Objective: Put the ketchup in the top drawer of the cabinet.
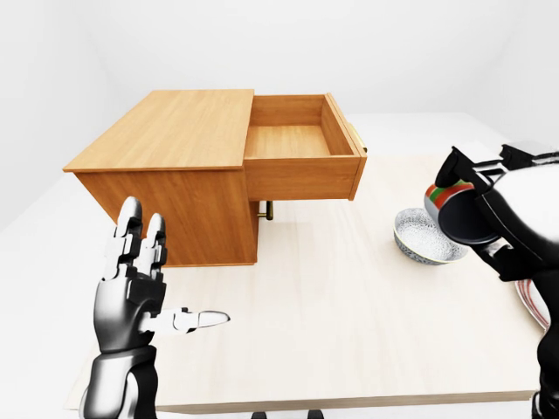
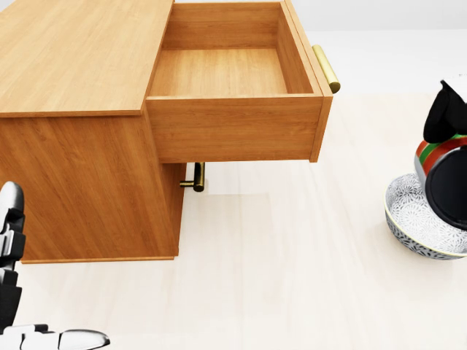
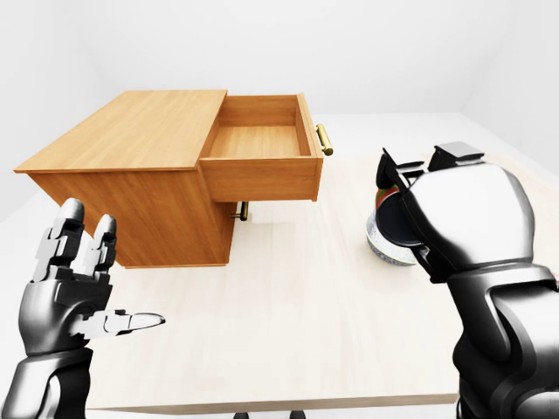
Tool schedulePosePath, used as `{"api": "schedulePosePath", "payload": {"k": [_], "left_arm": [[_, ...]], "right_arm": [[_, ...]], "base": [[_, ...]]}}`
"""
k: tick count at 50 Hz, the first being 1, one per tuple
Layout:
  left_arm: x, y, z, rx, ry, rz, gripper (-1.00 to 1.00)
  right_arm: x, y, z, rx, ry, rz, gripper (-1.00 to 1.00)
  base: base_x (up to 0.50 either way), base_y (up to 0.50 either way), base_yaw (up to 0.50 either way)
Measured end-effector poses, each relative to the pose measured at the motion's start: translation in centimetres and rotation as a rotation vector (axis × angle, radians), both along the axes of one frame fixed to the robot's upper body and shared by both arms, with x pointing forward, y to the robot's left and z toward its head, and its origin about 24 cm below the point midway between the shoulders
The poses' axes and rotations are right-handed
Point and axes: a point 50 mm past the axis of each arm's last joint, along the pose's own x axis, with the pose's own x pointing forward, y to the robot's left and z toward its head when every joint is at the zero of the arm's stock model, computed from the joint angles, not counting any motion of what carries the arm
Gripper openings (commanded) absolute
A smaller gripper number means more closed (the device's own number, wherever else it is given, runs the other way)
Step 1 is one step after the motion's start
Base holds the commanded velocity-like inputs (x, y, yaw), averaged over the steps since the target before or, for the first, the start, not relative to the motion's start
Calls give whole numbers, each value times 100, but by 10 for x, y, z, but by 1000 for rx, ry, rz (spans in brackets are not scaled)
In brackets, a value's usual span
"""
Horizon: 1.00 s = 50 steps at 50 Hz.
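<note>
Your right robot hand point(image 1: 489, 205) is up at the right of the left-eye view, fingers wrapped round the ketchup point(image 1: 447, 199). You've got the bottle gripped, its dark round end facing the cam, red and green bands showing just behind it. In the head view the bottle hangs over the patterned bowl point(image 2: 410, 222), covering its upper right rim; can't tell if they touch.

Your left robot hand point(image 1: 140, 284) sits low at the left of the left-eye view, spread wide, two fingers pointing up, thumb sticking out to the right, holding nothing. It's over the tabletop point(image 1: 349, 323), near the cabinet's lower left corner.

The cabinet point(image 1: 175, 170) stands on the tabletop at the left, light wood, flat top. Its top drawer point(image 2: 226, 73) is pulled out toward the right, interior bare wood, brass handle point(image 2: 326, 68) on its right face. A 2nd brass handle point(image 2: 197, 177) pokes out under the drawer, from the lower part of the cabinet.

Ketchup is well apart from the drawer, to the right of it and nearer the bottom of the head view. Striped thing at the far right edge of the left-eye view, too cut off to ID.
</note>
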Motion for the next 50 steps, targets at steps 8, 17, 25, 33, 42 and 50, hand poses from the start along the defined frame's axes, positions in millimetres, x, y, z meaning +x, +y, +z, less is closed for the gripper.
{"api": "schedulePosePath", "payload": {"k": [8,17,25,33,42,50], "left_arm": [[1,1,-1,-3,4,0,100],[1,2,-2,-6,8,-1,100],[2,2,-3,-7,10,-1,100],[2,2,-2,-8,8,0,100],[1,4,1,-9,-8,6,100],[-1,6,4,-10,-26,13,100]], "right_arm": [[0,34,11,-66,-87,113,-100],[-4,54,14,-62,-152,164,-100],[-6,61,15,-54,-179,181,-100],[-4,64,16,-57,-189,185,-100],[14,73,34,-138,-205,226,-100],[46,75,70,-123,-228,217,-100]], "base": [[0,0,0],[0,0,0],[0,0,0],[0,0,0],[0,0,0],[0,0,0]]}}
